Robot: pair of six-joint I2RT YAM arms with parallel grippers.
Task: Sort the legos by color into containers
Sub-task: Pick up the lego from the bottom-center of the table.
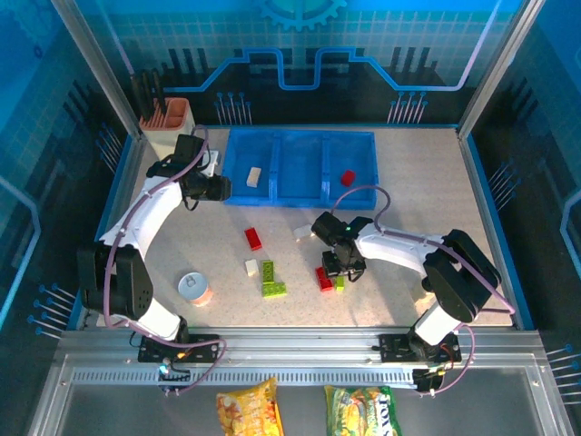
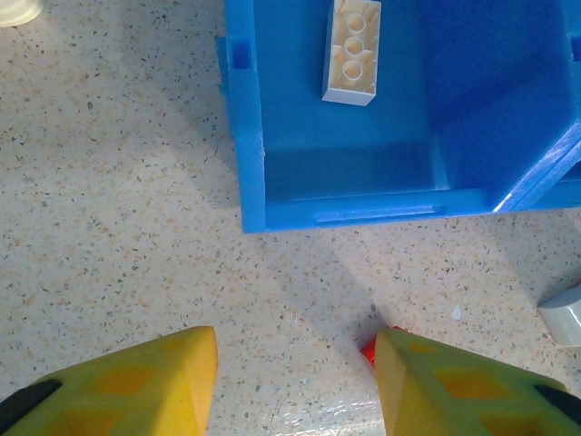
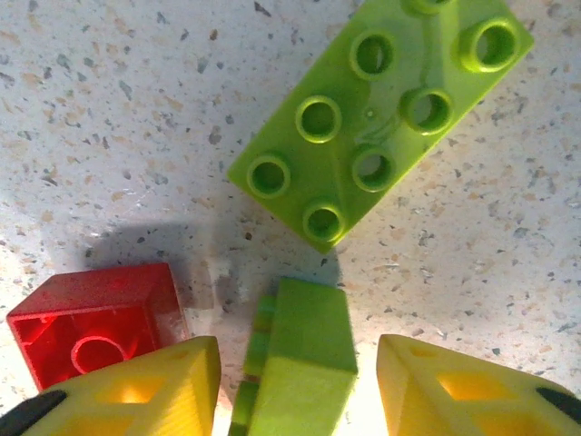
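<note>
Yellow fingertips (image 3: 136, 386) of the right hand (image 3: 300, 386) sit at the bottom of its wrist view, spread, with a small lime-green plastic brick (image 3: 304, 350) between them. There is a sliver of gap on each side, so nothing is pinched yet. That brick lies on the speckled desk (image 3: 109, 109), just beside an upturned hollow red plastic brick (image 3: 91, 318) and near a larger lime-green studded brick (image 3: 381, 118). Judged handling: light, rigid, glossy, not fragile, but likely to skid or twist if squeezed off-centre. Best hold looks to be across its two flat side walls, mid-length, minding the red neighbour crowding the left finger. Right arm is folded in toward desk centre, wrist pitched down over this cluster. Left arm is stretched forward; the left hand (image 2: 295, 386) is also spread, over bare desk just short of the near-left corner of the bright blue plastic three-bin tray (image 2: 254, 163). A cream studded brick (image 2: 352, 50) lies in the left bin and a second red brick (image 1: 348, 177) in the right bin. Another red brick (image 1: 253, 239), a green pair (image 1: 270, 279) and a cream piece (image 1: 251, 267) lie loose mid-desk.
</note>
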